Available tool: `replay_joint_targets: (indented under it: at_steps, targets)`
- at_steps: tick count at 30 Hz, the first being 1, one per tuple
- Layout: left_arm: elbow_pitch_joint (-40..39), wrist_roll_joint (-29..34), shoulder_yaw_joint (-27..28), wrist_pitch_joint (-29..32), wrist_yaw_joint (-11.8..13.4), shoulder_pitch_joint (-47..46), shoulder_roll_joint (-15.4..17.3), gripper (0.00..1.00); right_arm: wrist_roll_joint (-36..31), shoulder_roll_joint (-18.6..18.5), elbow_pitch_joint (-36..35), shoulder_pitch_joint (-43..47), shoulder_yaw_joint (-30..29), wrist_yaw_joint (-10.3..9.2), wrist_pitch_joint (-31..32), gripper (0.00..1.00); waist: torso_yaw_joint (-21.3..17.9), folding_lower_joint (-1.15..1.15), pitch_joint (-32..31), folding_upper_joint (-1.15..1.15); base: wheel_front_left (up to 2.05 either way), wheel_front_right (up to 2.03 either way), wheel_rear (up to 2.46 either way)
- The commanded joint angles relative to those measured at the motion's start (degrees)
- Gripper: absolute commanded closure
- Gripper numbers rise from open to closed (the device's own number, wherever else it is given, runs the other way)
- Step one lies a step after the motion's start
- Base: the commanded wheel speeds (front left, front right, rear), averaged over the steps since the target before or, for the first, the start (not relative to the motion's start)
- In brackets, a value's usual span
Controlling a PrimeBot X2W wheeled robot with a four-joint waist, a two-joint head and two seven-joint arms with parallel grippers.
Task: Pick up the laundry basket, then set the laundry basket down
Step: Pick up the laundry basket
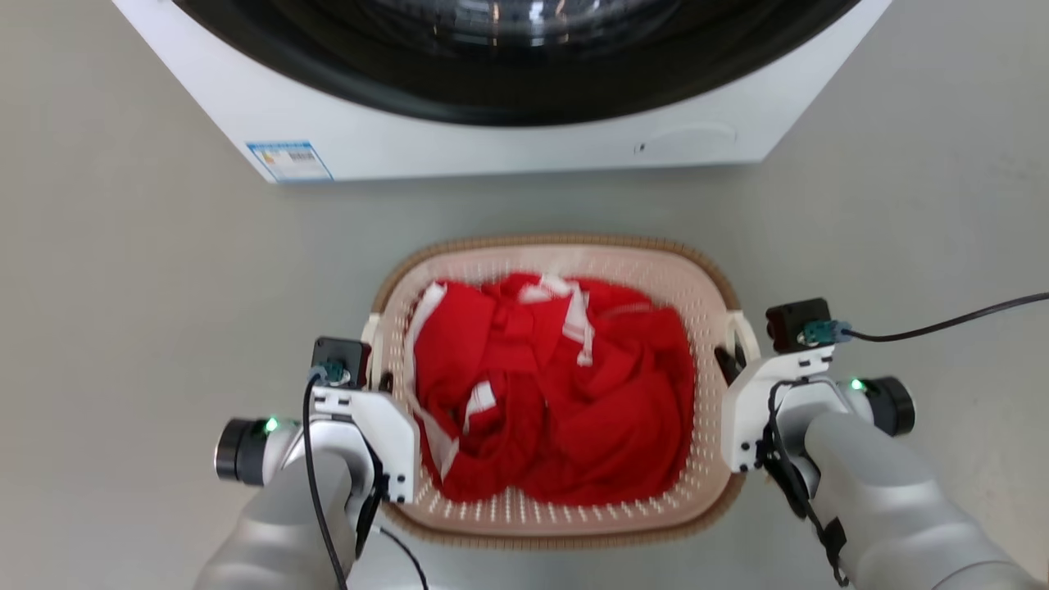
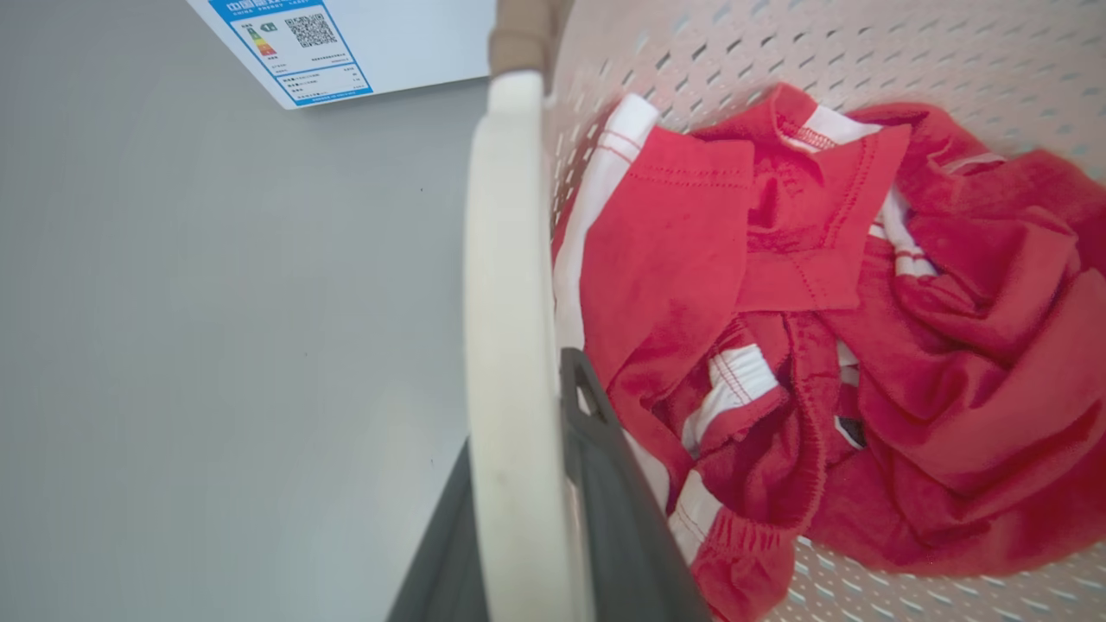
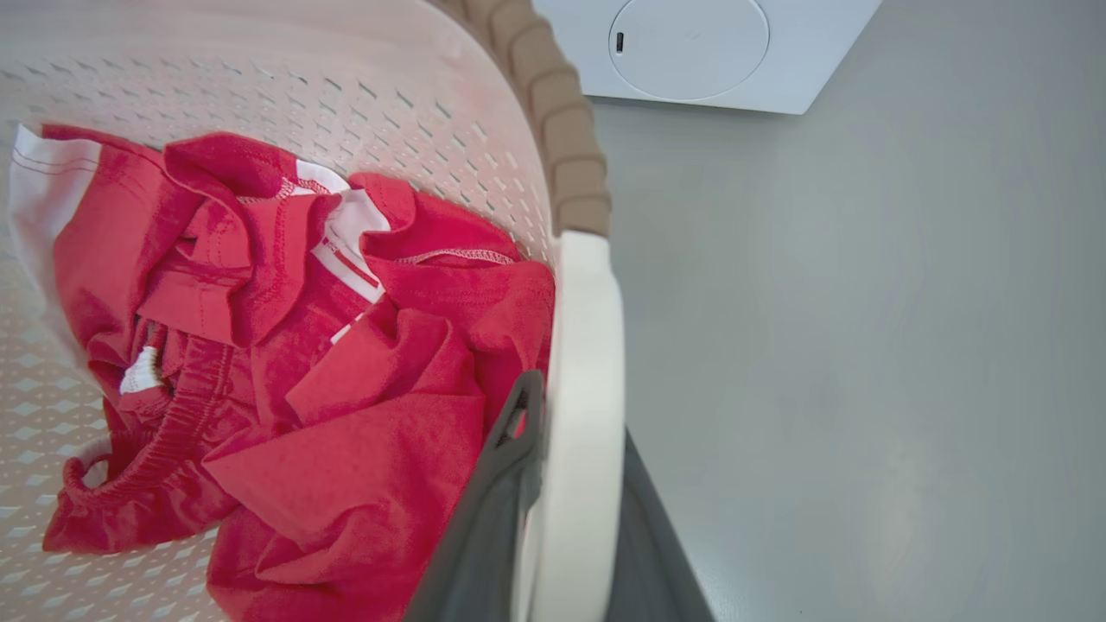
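Grippers (image 2: 518, 406) (image 3: 577, 406) on laundry basket (image 1: 557, 244) handles (image 2: 510, 216)

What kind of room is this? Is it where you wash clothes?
Most likely a laundry room or corner. A white washing machine with a round dark door stands on the grey floor, and in front of it is a basket of red clothes.

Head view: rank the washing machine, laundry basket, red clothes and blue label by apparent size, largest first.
1. washing machine, cut off at the top edge, so its lead over the basket is unsure
2. laundry basket
3. red clothes, inside it
4. blue label on the machine
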Motion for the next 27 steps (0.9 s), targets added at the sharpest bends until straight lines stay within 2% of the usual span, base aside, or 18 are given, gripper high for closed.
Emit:
replay_joint_targets:
  at_steps: [1,16,27]
  targets:
    - [1.4,-0.5,0.3,0.6,0.1,1.1,3.4,1.00,0.7,-1.4,0.2,2.1,1.0,0.11,1.2,1.00,0.1,0.00,-2.6,0.00,0.00,0.00,0.00]
    - [2.0,-1.6,-1.5,11.5,-1.0,4.9,3.5,1.00,5.5,-1.4,-0.3,4.5,5.3,0.11,11.4,1.00,0.1,0.00,-12.6,0.00,0.00,0.00,0.00]
    - [2.1,-2.2,-2.2,16.3,-0.8,7.8,3.8,1.00,8.4,-1.4,-0.1,7.3,7.3,0.11,14.3,1.00,0.2,0.00,-17.7,0.00,0.00,0.00,0.00]
